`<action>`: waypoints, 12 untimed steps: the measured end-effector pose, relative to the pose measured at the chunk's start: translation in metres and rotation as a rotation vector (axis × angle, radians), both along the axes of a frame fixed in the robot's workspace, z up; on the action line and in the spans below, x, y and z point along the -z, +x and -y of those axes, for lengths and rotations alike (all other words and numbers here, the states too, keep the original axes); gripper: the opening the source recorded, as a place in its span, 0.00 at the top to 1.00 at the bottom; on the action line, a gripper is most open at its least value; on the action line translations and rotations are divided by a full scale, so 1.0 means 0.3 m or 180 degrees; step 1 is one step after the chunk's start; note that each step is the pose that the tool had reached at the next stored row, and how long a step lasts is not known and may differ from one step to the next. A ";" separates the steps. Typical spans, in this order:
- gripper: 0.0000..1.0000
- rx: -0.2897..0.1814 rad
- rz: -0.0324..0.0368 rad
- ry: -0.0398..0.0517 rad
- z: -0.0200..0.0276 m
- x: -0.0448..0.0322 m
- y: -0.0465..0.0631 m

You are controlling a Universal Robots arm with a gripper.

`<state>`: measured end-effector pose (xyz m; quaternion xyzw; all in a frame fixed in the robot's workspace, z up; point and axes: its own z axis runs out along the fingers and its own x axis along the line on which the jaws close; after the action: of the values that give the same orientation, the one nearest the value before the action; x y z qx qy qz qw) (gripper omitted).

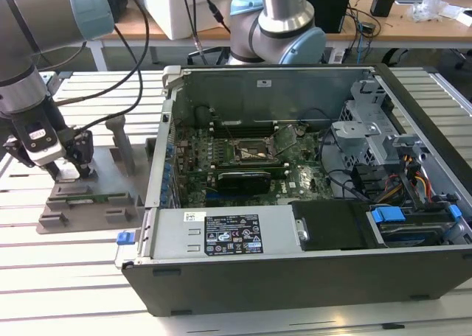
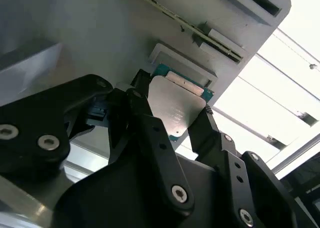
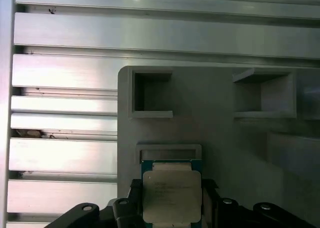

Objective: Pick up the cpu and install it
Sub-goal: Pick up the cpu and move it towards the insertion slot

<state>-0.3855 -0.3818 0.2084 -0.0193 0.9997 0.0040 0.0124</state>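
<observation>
Cpu sits between gripper fingers over grey fixture; exterior view adds open computer case.

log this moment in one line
phase: pick | gripper: closing on cpu | cpu: at fixture plate, outside case

the exterior view is bright and even, with soft shadows. the slatted aluminium table shines pale, and the inside of the open black computer case lies dimmer at mid frame. in the second wrist view the table slats burn out to white glare, the black gripper is dark but sharp, and the cpu, a small square silver-topped chip, shows a dull sheen. the first wrist view is flatly lit, with shaded recesses in the grey plastic plate.
</observation>
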 end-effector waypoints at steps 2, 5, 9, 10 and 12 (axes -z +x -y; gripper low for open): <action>0.45 0.0000 0.0000 0.0000 0.000 0.000 0.000; 0.45 0.0000 0.0000 0.0000 0.000 0.000 0.000; 0.45 0.0000 0.0000 0.0001 0.000 0.000 0.000; 0.45 0.0000 0.0000 0.0001 0.000 0.000 0.000; 0.45 0.0000 0.0000 -0.0001 0.000 0.000 0.000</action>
<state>-0.3855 -0.3818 0.2085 -0.0192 0.9997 0.0038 0.0123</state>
